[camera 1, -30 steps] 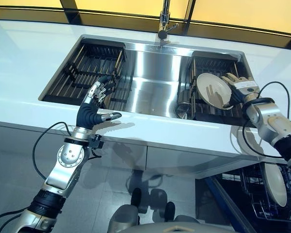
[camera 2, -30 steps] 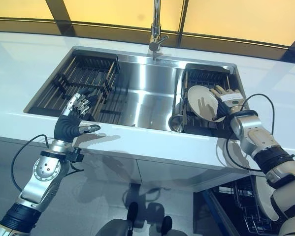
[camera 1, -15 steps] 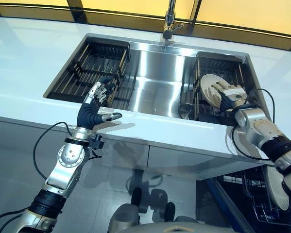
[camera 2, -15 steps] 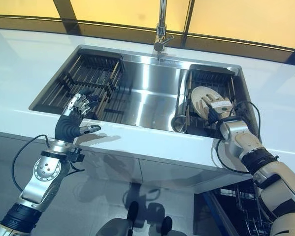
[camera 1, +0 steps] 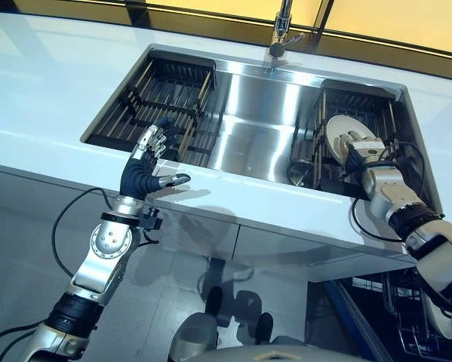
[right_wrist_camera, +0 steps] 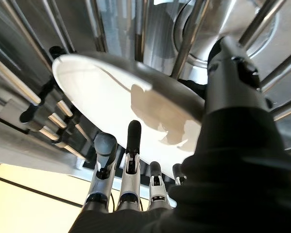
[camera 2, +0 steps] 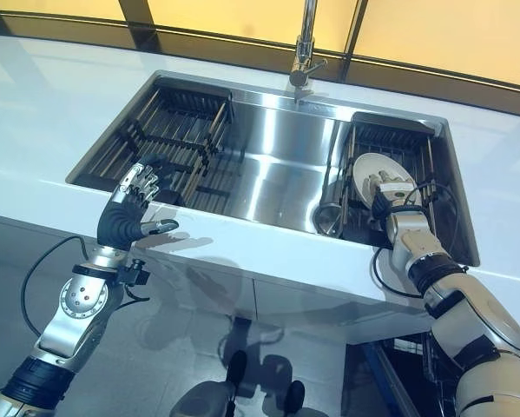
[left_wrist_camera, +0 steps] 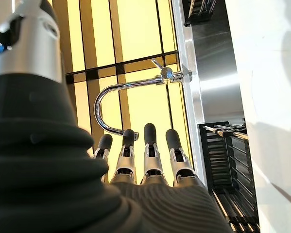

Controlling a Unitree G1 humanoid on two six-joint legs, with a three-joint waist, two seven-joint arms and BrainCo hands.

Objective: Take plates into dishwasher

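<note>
The right hand reaches into the rack on the sink's right side, its fingers straight close to the white plate standing on edge there — thumb alongside, nothing curled around the rim. The right wrist view shows what the head views cannot: fingertips just off the plate's face. The left hand hovers over the white counter's front edge, fingers straight and empty — its wrist view shows the faucet. No legible writing.
</note>
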